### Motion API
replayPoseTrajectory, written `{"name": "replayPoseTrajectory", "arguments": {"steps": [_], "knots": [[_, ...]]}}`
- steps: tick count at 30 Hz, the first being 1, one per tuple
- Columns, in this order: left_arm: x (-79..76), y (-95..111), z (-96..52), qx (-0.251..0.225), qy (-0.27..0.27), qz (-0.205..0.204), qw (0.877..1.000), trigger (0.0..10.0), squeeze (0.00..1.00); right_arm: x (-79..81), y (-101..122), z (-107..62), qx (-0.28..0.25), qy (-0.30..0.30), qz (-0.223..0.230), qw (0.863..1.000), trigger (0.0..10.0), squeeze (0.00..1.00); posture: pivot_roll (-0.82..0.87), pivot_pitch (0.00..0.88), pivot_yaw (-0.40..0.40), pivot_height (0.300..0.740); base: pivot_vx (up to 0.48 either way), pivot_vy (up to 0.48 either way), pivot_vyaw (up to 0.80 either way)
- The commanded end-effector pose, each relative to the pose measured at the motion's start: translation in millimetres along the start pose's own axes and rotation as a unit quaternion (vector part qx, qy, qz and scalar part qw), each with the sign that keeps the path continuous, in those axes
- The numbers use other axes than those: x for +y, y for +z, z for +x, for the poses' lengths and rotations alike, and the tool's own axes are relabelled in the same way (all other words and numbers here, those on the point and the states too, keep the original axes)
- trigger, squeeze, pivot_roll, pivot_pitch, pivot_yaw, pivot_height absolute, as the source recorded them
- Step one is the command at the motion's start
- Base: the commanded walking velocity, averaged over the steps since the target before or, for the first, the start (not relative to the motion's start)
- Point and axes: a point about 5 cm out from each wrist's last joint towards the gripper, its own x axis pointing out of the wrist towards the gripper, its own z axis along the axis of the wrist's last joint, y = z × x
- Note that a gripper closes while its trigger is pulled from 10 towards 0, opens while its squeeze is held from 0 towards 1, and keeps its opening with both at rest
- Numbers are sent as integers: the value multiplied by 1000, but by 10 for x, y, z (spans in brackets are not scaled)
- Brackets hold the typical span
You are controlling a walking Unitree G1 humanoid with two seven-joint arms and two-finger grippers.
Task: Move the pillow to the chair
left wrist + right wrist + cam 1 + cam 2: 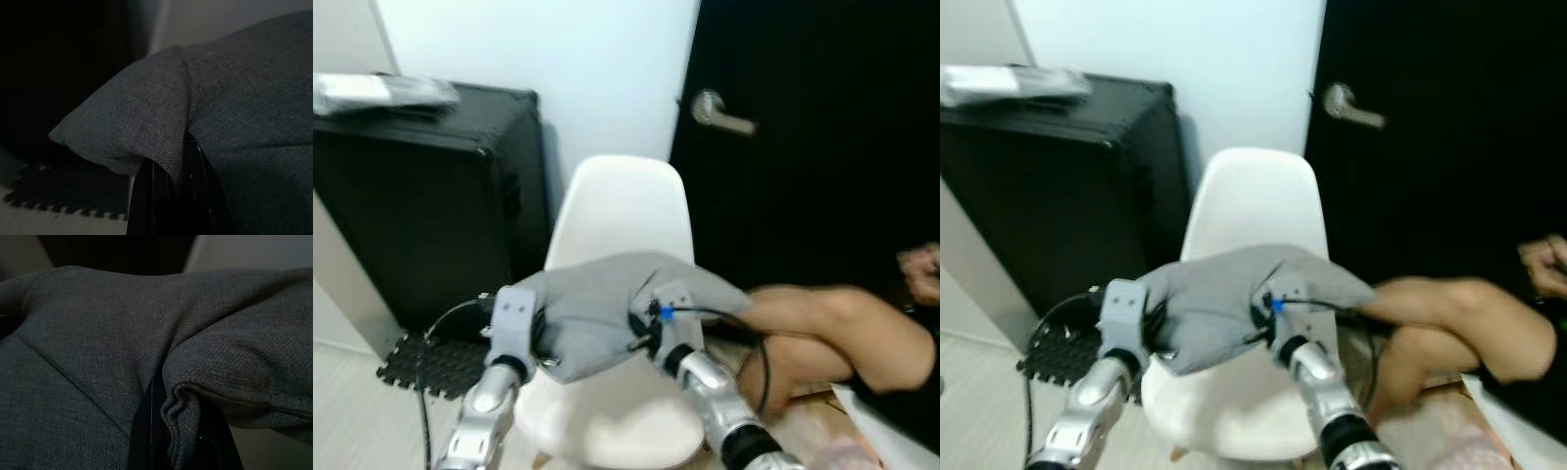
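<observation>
Left gripper (171,171) and right gripper (178,423), each clenched on a fold of the grey pillow (607,304). In the left wrist view, the two black fingers (146,196) pinch the fabric near one rounded corner of the pillow; in the right wrist view, a bunched seam of the cloth sits between the fingers (146,431) of the other gripper. From the head camera, the pillow hangs between the two silver arms, held at its left and right sides, above the seat of the white chair (625,211) and in front of its backrest. The pillow's underside does not touch the seat. The chair stands against a white wall (558,59), between a large black case (421,196) on the robot's left and a black door (822,137) with a metal lever handle (720,113) on the right. A flat wrapped item (382,93) lies on top of the case, and a black perforated mat (431,362) lies on the floor at its foot. A person's bare leg (832,328) extends just beside the chair on the right, with a hand (922,269) at the picture's edge.
</observation>
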Motion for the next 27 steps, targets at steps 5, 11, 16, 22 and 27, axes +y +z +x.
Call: {"name": "replayPoseTrajectory", "arguments": {"steps": [5, 11, 16, 22, 27], "knots": [[90, 76, 29, -10, 21, -7, 1000, 10000, 0, -171, -76, -98, 15, -32, 8, 999, 10000, 0, 93, 59, -33, 740, 61, 0, 0], [-6, 54, 38, -2, -13, 0, 1000, 10000, 0, -183, -82, -110, 12, -41, 9, 999, 10000, 0, 88, 64, -29, 740, 0, 0, 0], [-19, 62, 40, -2, -15, 1, 1000, 10000, 0, -205, -74, -116, 10, -49, 7, 999, 10000, 0, 89, 70, -29, 740, 0, 0, 0], [1, 51, 28, 1, -12, 1, 1000, 10000, 0, -209, -72, -117, 9, -50, 7, 999, 10000, 0, 93, 75, -33, 740, 0, 0, 0], [-15, 42, 24, 3, -21, 12, 1000, 10000, 0, -214, -93, -121, 17, -53, 8, 998, 10000, 0, 94, 77, -38, 740, 0, 0, 0]]}}
